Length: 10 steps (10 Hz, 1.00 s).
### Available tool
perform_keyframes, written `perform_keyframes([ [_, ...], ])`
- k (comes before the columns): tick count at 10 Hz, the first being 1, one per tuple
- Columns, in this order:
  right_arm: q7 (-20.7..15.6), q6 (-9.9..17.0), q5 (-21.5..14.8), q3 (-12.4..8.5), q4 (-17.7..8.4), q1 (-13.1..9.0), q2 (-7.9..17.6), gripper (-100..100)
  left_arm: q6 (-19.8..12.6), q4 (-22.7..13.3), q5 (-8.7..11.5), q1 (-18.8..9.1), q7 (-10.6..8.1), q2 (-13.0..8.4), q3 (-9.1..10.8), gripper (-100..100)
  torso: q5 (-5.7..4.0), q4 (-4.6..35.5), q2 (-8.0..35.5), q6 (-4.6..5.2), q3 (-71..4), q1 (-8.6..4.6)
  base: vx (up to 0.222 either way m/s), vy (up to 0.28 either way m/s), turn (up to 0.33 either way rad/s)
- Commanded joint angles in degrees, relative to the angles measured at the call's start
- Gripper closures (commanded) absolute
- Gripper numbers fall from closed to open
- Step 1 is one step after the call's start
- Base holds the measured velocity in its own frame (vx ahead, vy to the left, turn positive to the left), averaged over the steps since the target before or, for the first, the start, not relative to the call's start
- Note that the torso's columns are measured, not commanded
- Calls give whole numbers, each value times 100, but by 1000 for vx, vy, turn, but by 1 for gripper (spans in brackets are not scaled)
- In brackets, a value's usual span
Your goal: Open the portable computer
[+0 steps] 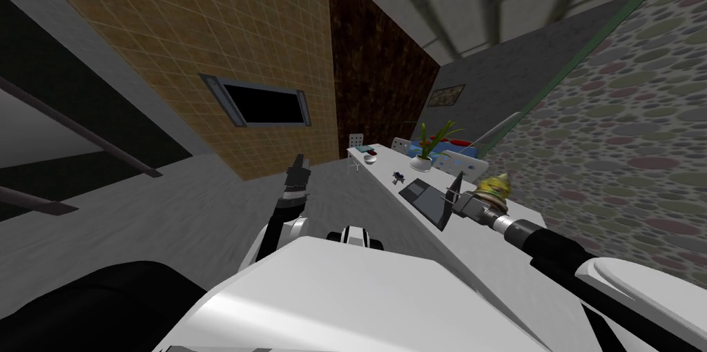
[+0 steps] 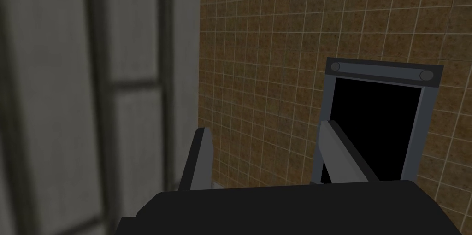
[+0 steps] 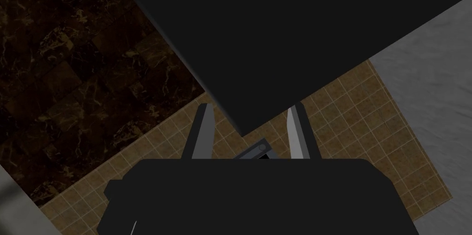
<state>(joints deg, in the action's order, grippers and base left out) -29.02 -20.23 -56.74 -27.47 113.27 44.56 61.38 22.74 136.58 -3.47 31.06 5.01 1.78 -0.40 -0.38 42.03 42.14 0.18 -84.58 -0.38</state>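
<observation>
The laptop [image 1: 422, 197] was seen on the long white bench [image 1: 483, 251], on the robot's right side, with its grey base lying flat and its dark lid raised partway at a slant. The right claw [image 1: 456, 189] was held at the upper edge of that lid, with the arm reaching in over the bench. In the right wrist view the dark lid [image 3: 286, 29] was spread as a broad flat plane across the claw [image 3: 249, 108], and one corner of it was set over the gap between the two fingers. Those fingers [image 3: 203, 131] were kept apart, their tips in plain view at the lid's edges; nothing was clamped between them, and whether they were pressed against the lid could not be told.

Just beside the right claw, a yellowish layered object [image 1: 494, 188] was placed on the bench. Farther along the bench, a small dark object [image 1: 398, 177], a potted plant [image 1: 422, 156] and a small bowl [image 1: 371, 158] were set out in turn.

The left claw [image 1: 299, 161] was held up over the grey floor [image 1: 172, 210], well apart from the bench, and its fingers [image 2: 199, 158] were spread wide.
</observation>
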Motion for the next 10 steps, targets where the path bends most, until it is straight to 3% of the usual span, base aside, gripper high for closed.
perform_keyframes([
  [1, 64, -33, 5, -37, -31, 72, 148, 100, 0, 0, 0, -1, 0, 0, 0, 0, 3, 6, 11, -10, 5, -2, 33, 39, 4],
  [5, 216, -251, -273, -267, -97, 690, 702, 100, 0, 0, 0, 0, 0, 0, 0, 0, 10, 3, -8, 2, -7, 6, 137, 81, -94],
  [6, 216, -251, -273, -267, -97, 706, 702, 100, 0, 0, 0, 1, 0, 0, 0, 0, 4, -2, -10, -1, -7, 5, 122, 90, -70],
  [10, 356, -462, -552, -494, -166, 1333, 1240, 100, 0, 0, 0, 0, 0, 0, 0, 0, 2, 4, 8, 4, 5, -1, 148, 98, -89],
])
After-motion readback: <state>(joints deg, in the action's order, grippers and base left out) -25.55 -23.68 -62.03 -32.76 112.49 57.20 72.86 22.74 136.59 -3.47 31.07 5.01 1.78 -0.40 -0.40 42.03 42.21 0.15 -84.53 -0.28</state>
